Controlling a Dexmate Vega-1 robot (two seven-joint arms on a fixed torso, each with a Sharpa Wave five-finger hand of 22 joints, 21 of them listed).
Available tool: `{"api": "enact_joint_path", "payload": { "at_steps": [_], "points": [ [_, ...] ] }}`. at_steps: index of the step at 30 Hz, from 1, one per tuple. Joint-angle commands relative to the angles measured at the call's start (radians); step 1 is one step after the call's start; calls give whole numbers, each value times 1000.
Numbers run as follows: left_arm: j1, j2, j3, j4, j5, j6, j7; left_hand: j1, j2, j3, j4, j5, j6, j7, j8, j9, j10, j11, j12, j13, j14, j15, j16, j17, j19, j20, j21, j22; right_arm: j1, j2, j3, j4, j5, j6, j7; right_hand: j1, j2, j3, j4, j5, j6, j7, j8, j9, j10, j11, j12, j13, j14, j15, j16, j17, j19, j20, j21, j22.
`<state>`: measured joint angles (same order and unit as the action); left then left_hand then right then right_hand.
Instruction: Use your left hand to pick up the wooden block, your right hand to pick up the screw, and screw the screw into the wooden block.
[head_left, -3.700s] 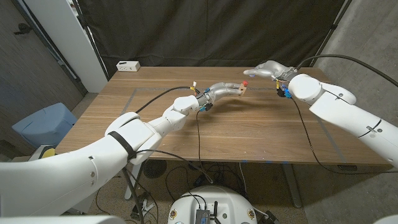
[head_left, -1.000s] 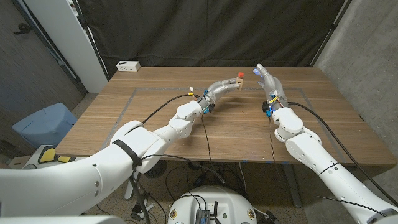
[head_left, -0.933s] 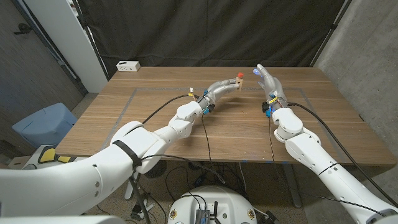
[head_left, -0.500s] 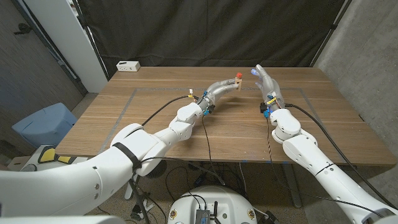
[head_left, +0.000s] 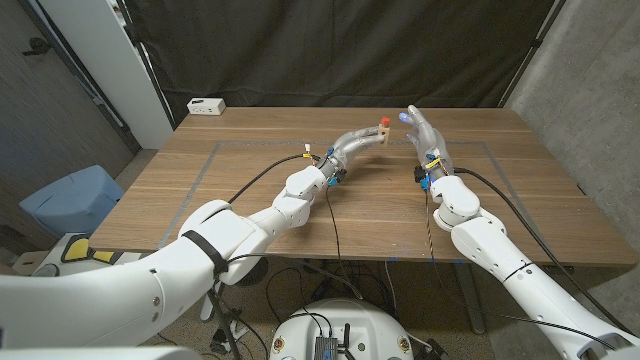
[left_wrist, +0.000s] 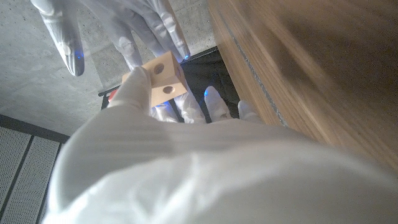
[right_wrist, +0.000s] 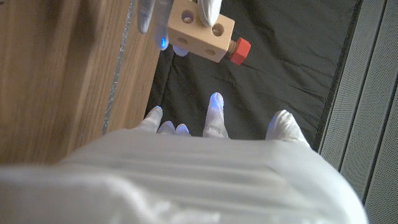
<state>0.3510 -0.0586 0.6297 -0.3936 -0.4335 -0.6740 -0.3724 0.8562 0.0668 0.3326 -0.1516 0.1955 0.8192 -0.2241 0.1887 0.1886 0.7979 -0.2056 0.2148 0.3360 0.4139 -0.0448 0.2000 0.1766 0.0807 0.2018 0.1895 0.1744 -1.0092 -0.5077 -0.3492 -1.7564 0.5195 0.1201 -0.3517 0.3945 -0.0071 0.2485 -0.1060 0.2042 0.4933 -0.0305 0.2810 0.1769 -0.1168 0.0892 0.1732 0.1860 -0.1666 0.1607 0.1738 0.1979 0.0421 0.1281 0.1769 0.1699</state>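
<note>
I have the left hand (head_left: 366, 139) raised above the far middle of the brown wooden table (head_left: 250, 205), its fingers (right_wrist: 208, 7) clamped on the small pale wooden block with round holes (right_wrist: 194, 28). The red-headed screw (right_wrist: 240, 47) sits in one end of that block, its head sticking up out of the top. The right hand is just beside the block, apart from it, fingers (left_wrist: 168, 25) spread wide and holding nothing, with blue lights glowing at their tips. From the left wrist view I see two holes in the block's near face. A small white box (head_left: 206, 105) rests on the table's far left corner.
</note>
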Motion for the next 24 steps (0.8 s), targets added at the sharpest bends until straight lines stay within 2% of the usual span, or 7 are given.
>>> {"api": "enact_joint_path", "payload": {
  "at_steps": [1, 13, 24],
  "points": [
    [13, 0, 5, -15, 4, -15, -4, -7, 2, 3, 1, 4, 18, 0, 8, 4, -1, -1, 2, 3, -5, -28, 1, 3, -6, 2, 6, 4, -7, 3, -9, -4, 6, -1, -1, -6, 6, 4, -1, 6, 3, -1, -3, 0, -14, 1, -1, -1, -35, -2, 2, 3, -9, 2, 5, 2],
    [34, 15, 11, -53, 8, -23, -1, -7, 3, 4, 1, 4, 18, 0, 8, 4, 1, -1, 3, 3, -5, -28, 1, 4, -6, 2, 6, 4, -19, -5, -10, -23, 3, 0, -2, -12, 14, 5, 0, 6, 33, -1, -5, -1, -19, -3, 5, -3, -43, -4, 9, 2, -13, 2, 7, 2],
    [70, 43, 18, -133, 11, -9, 19, -7, 2, 4, 0, 5, 19, 0, 8, 4, 4, -1, 4, 4, -4, -28, 1, 3, -5, 1, 7, 4, -40, -11, -9, -57, -5, -7, -19, -15, 18, 6, -1, 6, 59, 2, -5, -1, -10, 1, 11, -4, -40, -4, 14, 2, -7, 0, 11, 2]
  ]
}}
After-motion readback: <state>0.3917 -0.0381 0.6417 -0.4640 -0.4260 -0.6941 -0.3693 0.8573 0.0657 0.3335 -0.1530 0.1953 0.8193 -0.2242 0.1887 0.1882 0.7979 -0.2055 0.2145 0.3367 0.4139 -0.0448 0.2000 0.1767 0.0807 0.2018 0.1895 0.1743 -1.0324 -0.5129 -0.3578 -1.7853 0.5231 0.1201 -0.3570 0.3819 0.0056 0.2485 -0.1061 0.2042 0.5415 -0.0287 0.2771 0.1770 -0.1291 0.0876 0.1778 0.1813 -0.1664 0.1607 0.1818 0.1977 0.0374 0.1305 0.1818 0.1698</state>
